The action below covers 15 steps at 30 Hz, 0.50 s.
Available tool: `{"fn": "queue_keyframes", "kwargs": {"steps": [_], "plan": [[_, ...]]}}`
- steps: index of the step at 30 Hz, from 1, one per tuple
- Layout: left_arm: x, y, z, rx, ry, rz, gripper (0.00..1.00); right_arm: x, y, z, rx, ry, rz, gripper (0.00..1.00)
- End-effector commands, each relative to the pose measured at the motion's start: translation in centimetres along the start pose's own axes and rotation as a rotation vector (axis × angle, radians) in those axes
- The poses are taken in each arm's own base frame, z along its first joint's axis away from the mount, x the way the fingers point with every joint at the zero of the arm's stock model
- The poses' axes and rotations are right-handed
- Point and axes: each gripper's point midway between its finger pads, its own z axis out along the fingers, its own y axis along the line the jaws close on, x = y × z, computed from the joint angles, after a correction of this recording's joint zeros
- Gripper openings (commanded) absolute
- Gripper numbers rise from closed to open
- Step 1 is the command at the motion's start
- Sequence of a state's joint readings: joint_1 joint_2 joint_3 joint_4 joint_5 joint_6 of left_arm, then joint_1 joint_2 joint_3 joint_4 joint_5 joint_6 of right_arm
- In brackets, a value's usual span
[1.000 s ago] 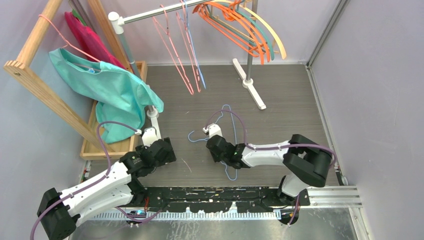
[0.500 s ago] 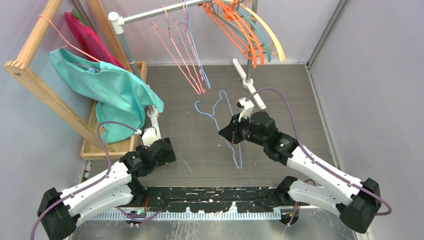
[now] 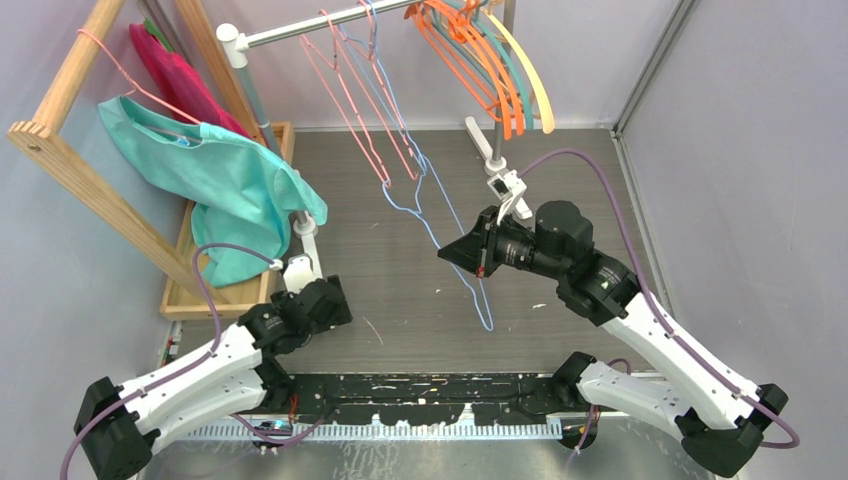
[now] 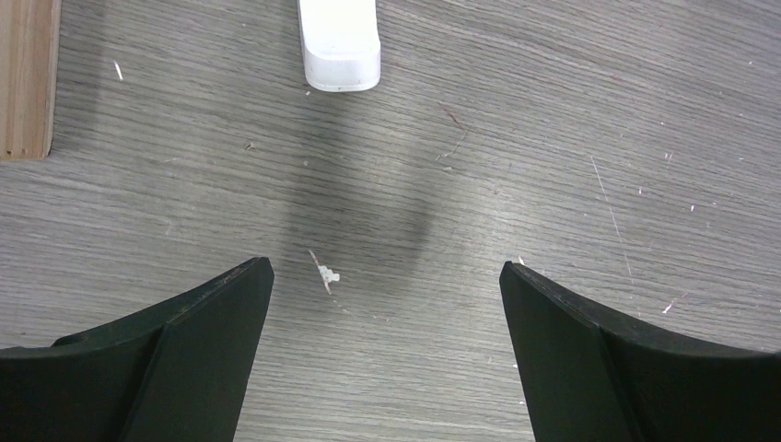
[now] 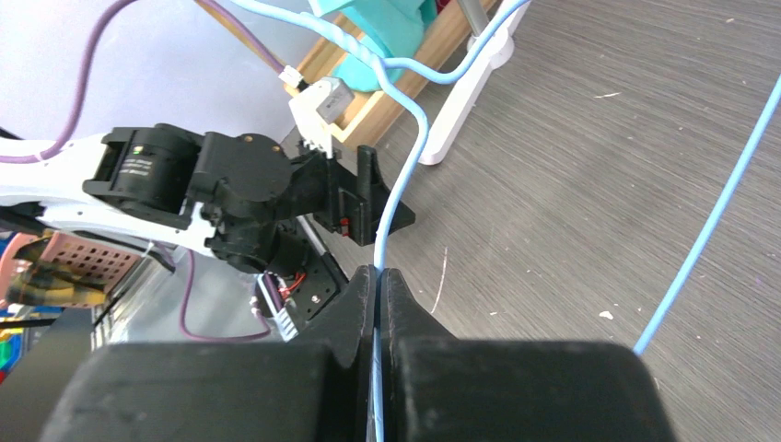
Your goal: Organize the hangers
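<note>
Top external view first: the right gripper (image 3: 445, 252) is lifted over the middle of the table (image 3: 580, 190), clamped tight on a light-blue wire hanger (image 3: 476, 300). That hanger slants through the air, its far end reaching up toward the pink wire hangers (image 3: 350, 100). Can't tell if it touches them. Those pink ones hang on the silver rail (image 3: 300, 27). Further right on the same rail are the orange plastic hangers (image 3: 490, 90), with a cream hanger (image 3: 530, 85) on the outside. The left gripper (image 3: 335, 300) sits low near the front left, beside the wooden tray (image 3: 185, 300), holding nothing. A teal shirt (image 3: 210, 170) is draped off the wooden frame (image 3: 70, 160) on the left.

Left wrist view: left gripper (image 4: 387, 276) is spread wide with nothing between the jaws, just bare table underneath. The rail stand's white foot (image 4: 339, 46) pokes in at the top, well clear of the fingers.

Right wrist view: right gripper (image 5: 378, 276) fingers are squeezed together with the light-blue wire running straight between them. From there the wire curves up to the twisted neck. The left arm (image 5: 184, 184) is visible behind it.
</note>
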<state>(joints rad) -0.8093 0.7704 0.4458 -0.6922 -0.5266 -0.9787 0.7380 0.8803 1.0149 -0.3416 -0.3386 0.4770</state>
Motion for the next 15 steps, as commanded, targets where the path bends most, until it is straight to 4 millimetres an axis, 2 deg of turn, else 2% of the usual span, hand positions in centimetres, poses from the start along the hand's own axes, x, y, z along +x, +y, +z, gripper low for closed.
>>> {"fn": "queue_keyframes", "kwargs": {"steps": [1,9,15], "plan": [[-0.7,-0.2,-0.1,0.013,-0.032,-0.025,0.98,-3.1,2.8,-2.2,-0.044,-0.056,-0.019,0.01],[-0.7,0.1,-0.4,0.026,-0.039,-0.042,0.98,-3.7,3.1,-3.9,-0.006,-0.061,-0.011,0.01],[-0.7,0.0,-0.5,0.033,-0.037,-0.047,0.98,-4.6,3.6,-6.5,0.03,-0.107,-0.017,0.01]]}}
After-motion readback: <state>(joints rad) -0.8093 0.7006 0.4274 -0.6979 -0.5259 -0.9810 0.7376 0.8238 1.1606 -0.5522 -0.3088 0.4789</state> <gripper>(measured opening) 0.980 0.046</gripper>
